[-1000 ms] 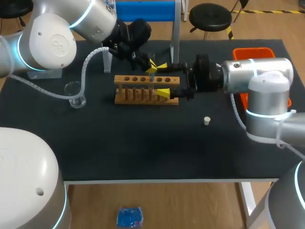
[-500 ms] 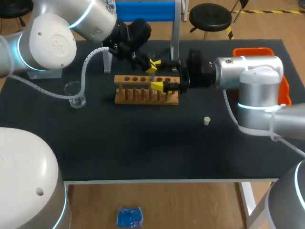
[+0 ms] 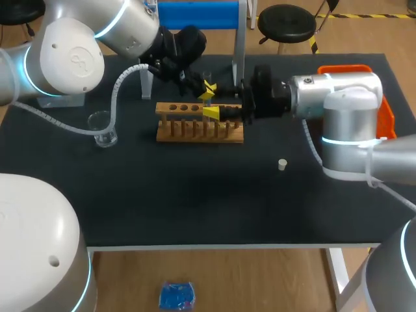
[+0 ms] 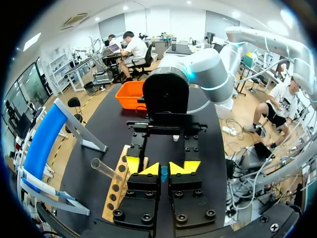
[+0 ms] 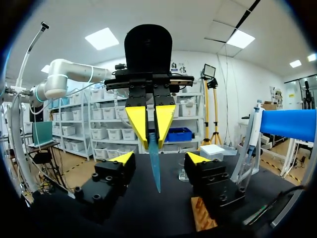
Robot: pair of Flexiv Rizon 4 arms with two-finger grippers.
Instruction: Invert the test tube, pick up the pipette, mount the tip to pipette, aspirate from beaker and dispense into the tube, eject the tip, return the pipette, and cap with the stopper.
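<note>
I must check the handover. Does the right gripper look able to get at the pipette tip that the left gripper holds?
Probably yes. The right gripper is open, one finger on each side of the pipette tip, which hangs free below the left gripper. Nothing stands between them.

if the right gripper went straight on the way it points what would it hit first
The thin blue pipette tip hanging from the left gripper, in line with the gap of the open right gripper; how near is unclear.
</note>
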